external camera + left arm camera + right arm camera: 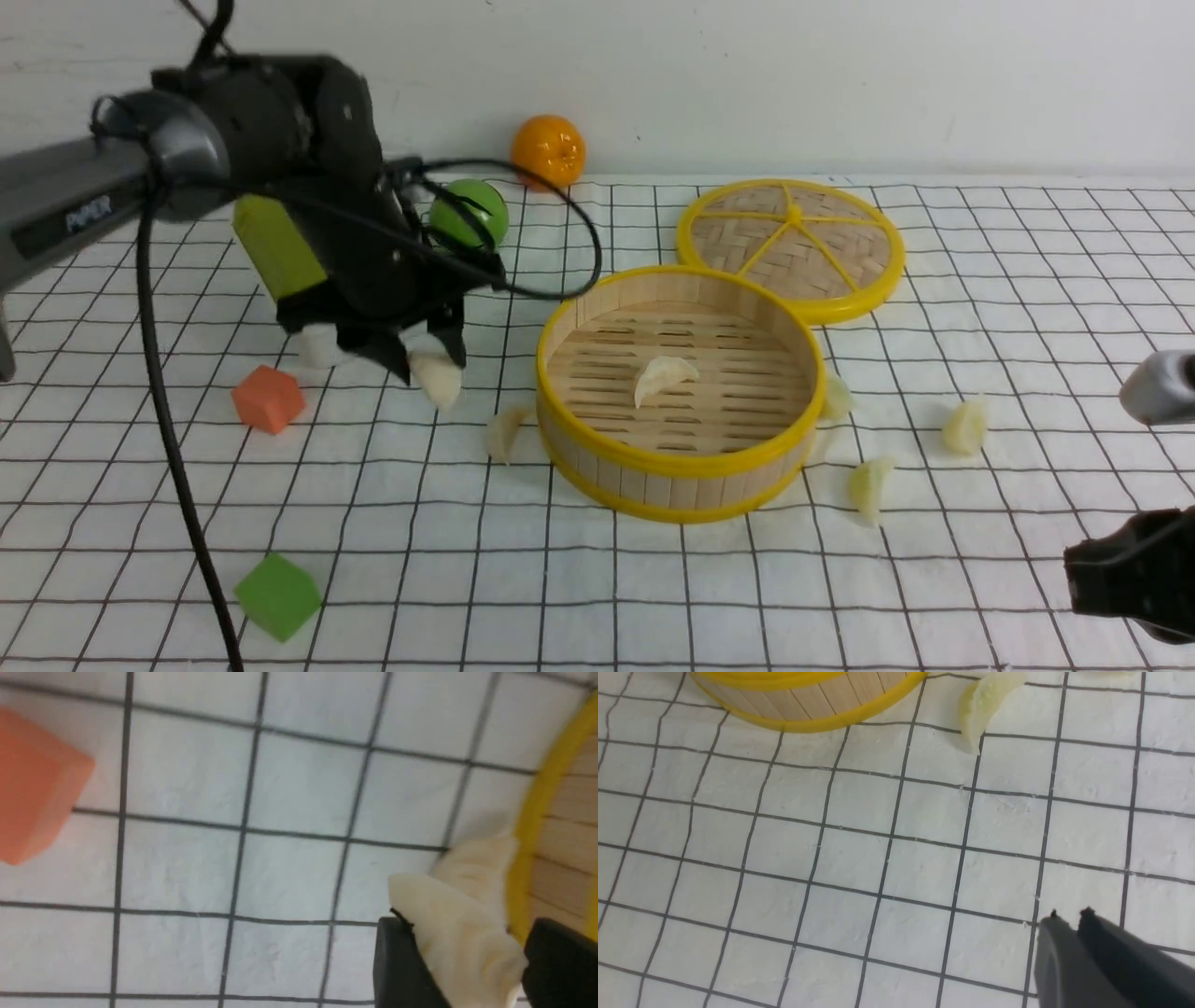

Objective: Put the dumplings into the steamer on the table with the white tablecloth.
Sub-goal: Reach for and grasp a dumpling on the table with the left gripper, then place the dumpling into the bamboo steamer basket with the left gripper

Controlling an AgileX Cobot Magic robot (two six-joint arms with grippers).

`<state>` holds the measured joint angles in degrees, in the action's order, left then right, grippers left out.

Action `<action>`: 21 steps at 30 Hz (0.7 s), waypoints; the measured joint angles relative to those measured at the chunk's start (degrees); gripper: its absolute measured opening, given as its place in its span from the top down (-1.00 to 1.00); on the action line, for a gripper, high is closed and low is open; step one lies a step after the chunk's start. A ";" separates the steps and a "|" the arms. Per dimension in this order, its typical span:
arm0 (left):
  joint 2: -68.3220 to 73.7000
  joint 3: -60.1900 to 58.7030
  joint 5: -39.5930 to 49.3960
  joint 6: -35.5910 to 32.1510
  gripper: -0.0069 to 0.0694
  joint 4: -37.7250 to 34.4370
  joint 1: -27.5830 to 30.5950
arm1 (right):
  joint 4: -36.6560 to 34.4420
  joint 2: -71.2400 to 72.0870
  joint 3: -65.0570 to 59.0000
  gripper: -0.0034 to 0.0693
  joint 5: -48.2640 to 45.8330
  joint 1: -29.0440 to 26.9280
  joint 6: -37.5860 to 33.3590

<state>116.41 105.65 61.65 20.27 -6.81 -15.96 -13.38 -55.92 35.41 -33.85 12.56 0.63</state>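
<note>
A dumpling [439, 380] was held between the two black fingers of the left gripper [435, 362]. The fingers were closed against its sides and so stood some way apart. Its pointed end was turned down toward the tablecloth [579, 579]; it was held clear of the cloth. The gripper was placed to the left of the steamer [674, 464], between it and an orange cube [268, 399].

One dumpling [663, 376] was seen lying on the slatted floor inside the steamer. Four other dumplings were spread on the cloth around it. A second dumpling [504, 431] was found just beside the steamer's left wall, and in the left wrist view it was partly covered by the held one. A third dumpling [837, 397] was set against the right wall. A fourth dumpling [870, 485] and a fifth dumpling [966, 427] were placed further right, apart from the steamer.

The right gripper [1069, 914] was seen low over bare cloth at the near right. Its fingers were drawn almost together, with only a thin slit between them, and nothing was held.

A woven lid [792, 247] was laid flat behind the steamer, to the right. An orange [548, 149] was placed by the far wall, a green ball [469, 215] behind the left gripper, and a green cube [277, 595] at the near left.
</note>
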 joint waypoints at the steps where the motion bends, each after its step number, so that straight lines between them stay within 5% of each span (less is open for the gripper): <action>1: -0.11 0.47 0.24 -0.17 -0.05 0.00 -0.07 | 0.00 0.00 0.00 0.74 0.00 0.00 0.00; 8: 0.66 13.48 3.05 -5.31 -0.05 -0.06 -7.82 | -0.02 0.00 0.00 0.73 0.13 0.00 0.00; 14: 11.97 23.77 2.32 -18.59 -0.05 5.23 -15.96 | -0.17 0.00 0.00 0.72 0.12 0.00 0.00; 21: 21.41 26.44 1.61 -31.08 -0.03 14.34 -18.06 | 0.12 0.00 0.00 0.69 0.12 0.00 0.00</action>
<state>137.82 132.09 63.26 -10.81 7.53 -34.02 -13.26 -55.92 35.41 -33.73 12.56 0.63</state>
